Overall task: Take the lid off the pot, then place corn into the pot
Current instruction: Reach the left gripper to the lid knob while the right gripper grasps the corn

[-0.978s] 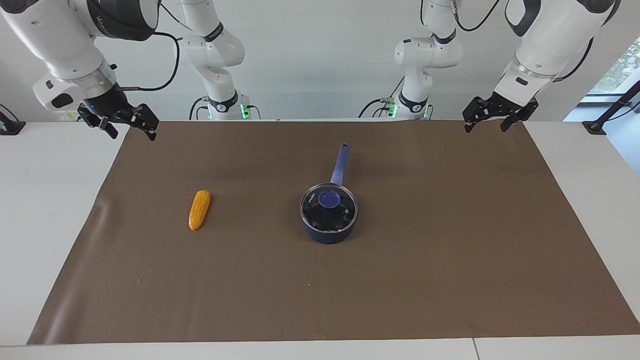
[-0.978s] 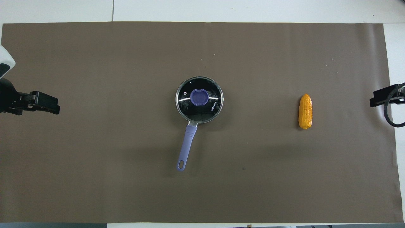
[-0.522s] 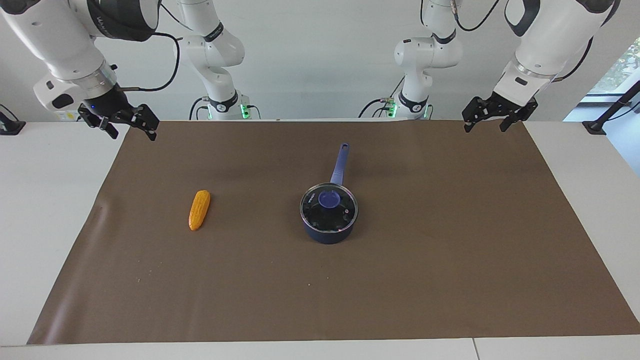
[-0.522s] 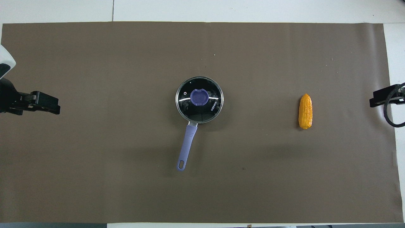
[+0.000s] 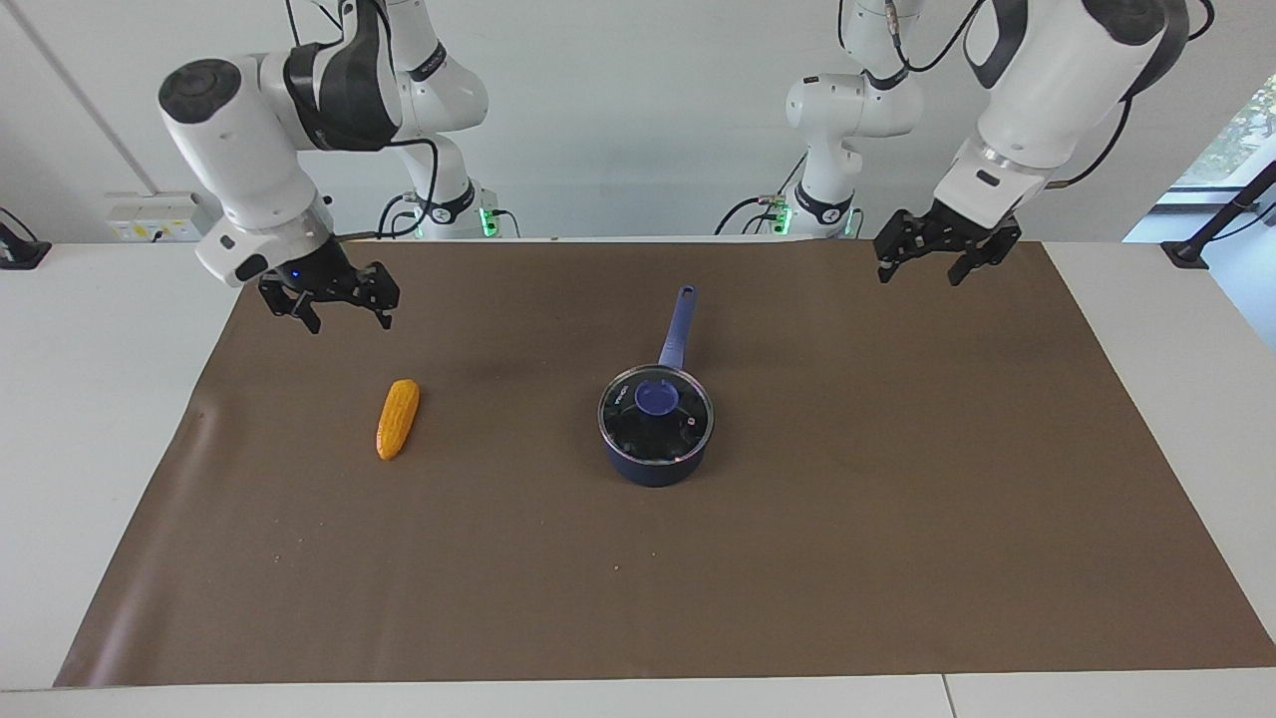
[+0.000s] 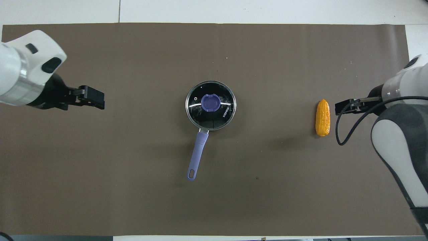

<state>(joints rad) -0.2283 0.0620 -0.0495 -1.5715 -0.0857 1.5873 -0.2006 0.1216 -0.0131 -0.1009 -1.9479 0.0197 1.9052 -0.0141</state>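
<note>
Right gripper (image 5: 335, 307) raised by corn (image 5: 398, 418) — left gripper (image 5: 925, 259) raised, both open.

Both views are bright and evenly lit, with sharp focus. The shadows on the brown mat (image 5: 638, 558) are soft and faint. Small white glare lines cross the lid (image 6: 210, 105).

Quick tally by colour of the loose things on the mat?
Blue: 2, the pot and the lid with its blue knob, on the pot
Yellow-orange: 1, the corn
Total: 3
</note>
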